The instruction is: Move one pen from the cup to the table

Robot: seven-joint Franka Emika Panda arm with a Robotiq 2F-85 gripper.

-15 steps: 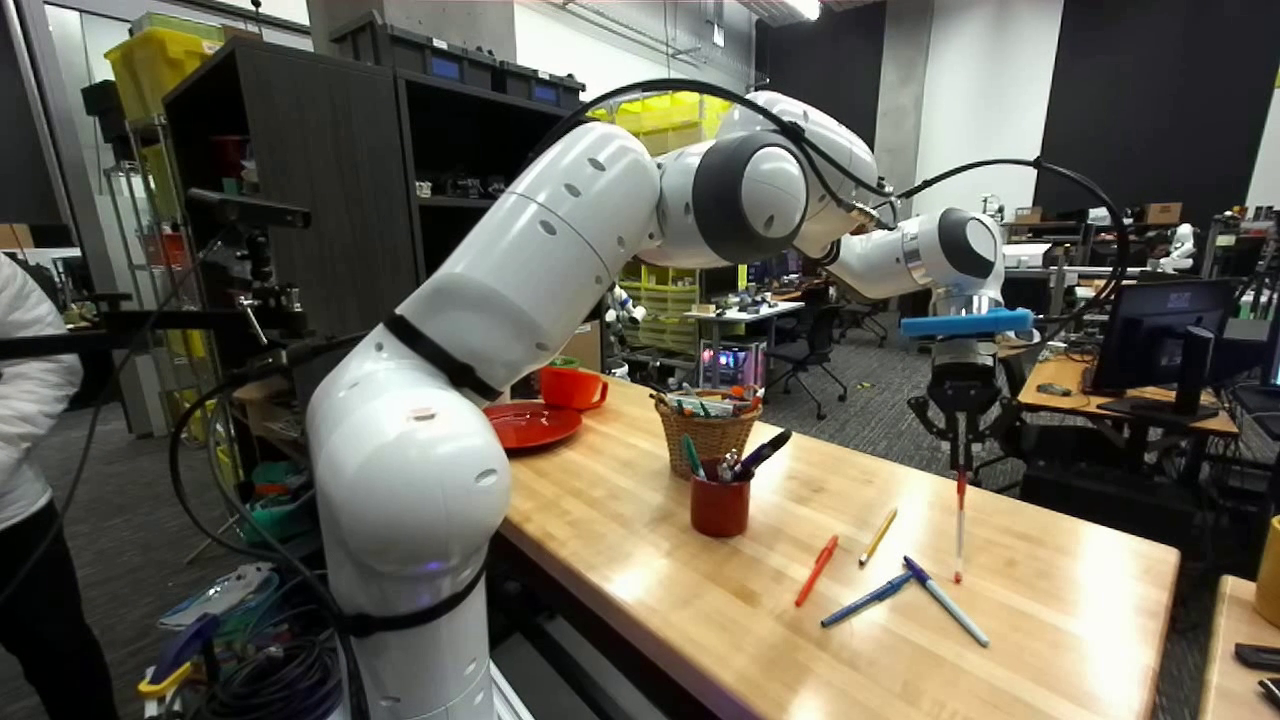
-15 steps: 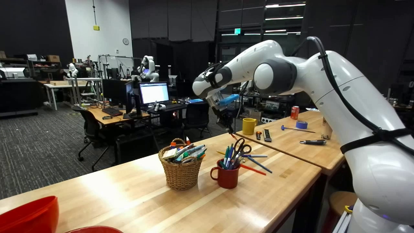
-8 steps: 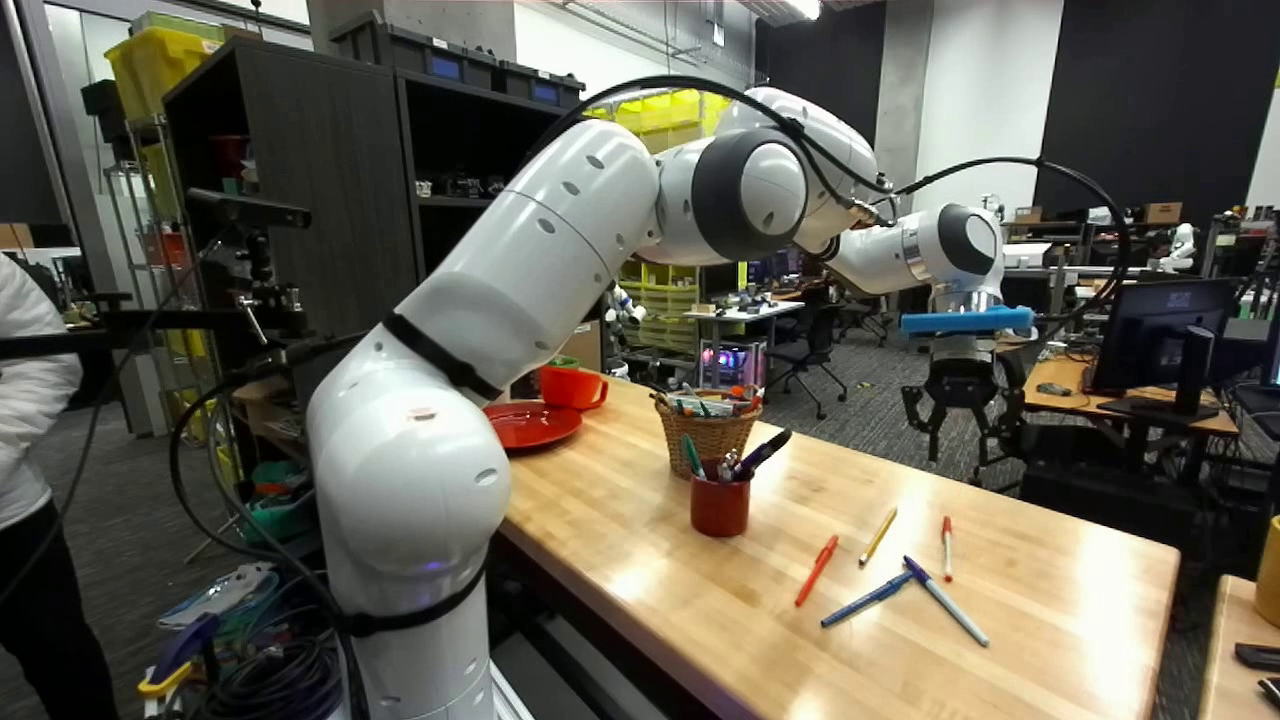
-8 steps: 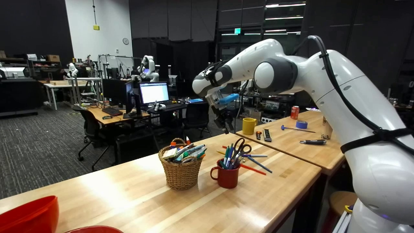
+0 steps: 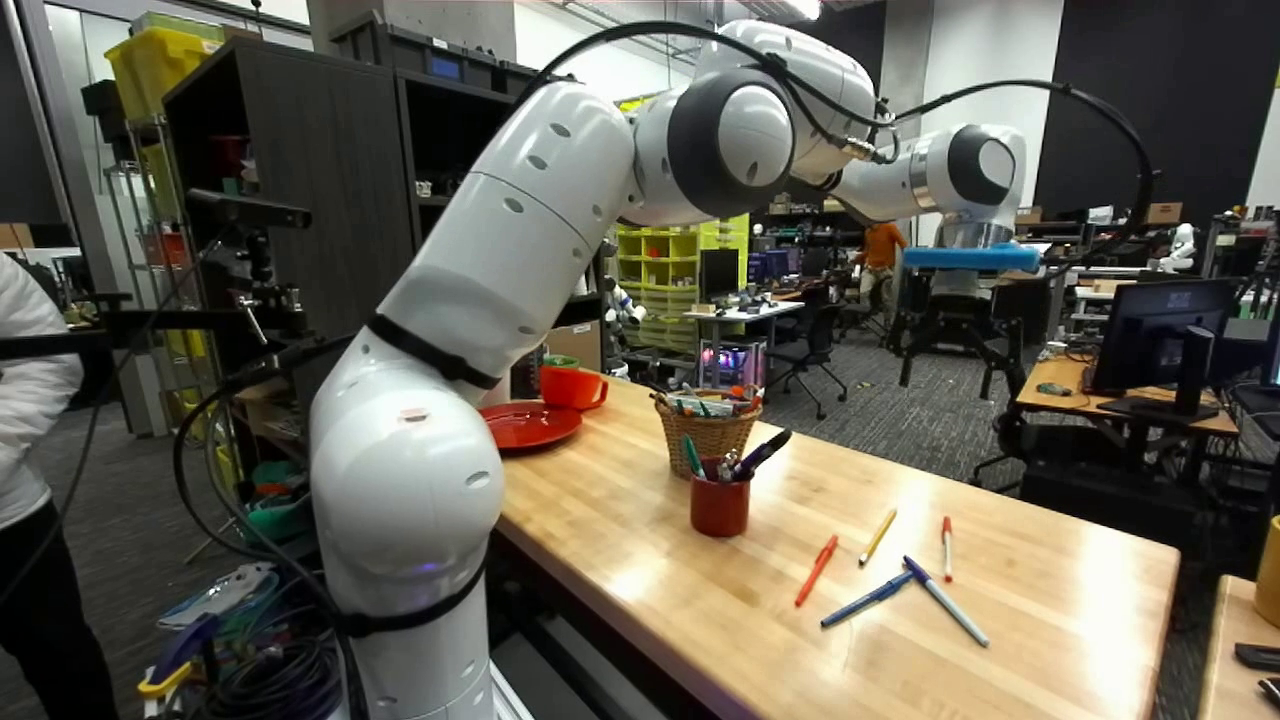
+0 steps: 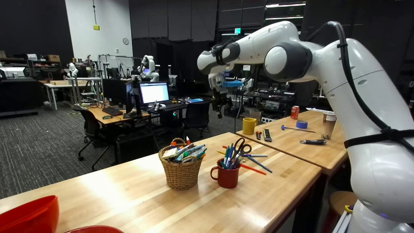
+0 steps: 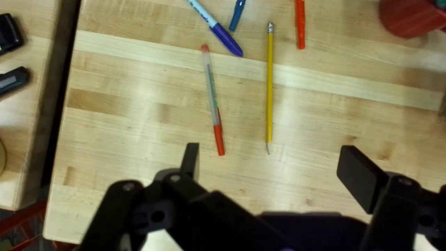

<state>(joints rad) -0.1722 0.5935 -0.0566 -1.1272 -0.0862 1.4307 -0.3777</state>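
Observation:
The pen (image 5: 947,548), with a clear barrel and red ends, lies flat on the wooden table (image 5: 620,480). In the wrist view the same pen (image 7: 212,94) rests left of a yellow pencil, its red cap toward my gripper. Well above the table, my gripper (image 5: 946,378) hangs open, its fingers spread wide with bare tabletop between them in the wrist view (image 7: 270,164). The red cup (image 6: 227,178) stands upright, holding scissors and several pens; part of this cup (image 7: 407,17) shows at the wrist view's upper right corner.
Around the pen lie a yellow pencil (image 5: 878,537), a red pen (image 5: 817,571), a blue pen (image 5: 866,600) and a white-and-purple marker (image 5: 946,602). A wicker basket (image 6: 181,174) of pens is beside the cup. A red plate (image 5: 530,427) and bowl (image 5: 572,387) sit farther along. A second table (image 6: 291,149) adjoins.
One second ago my gripper held the pen upright over the table. It has opened, the pen has dropped flat onto the tabletop, and the arm has risen.

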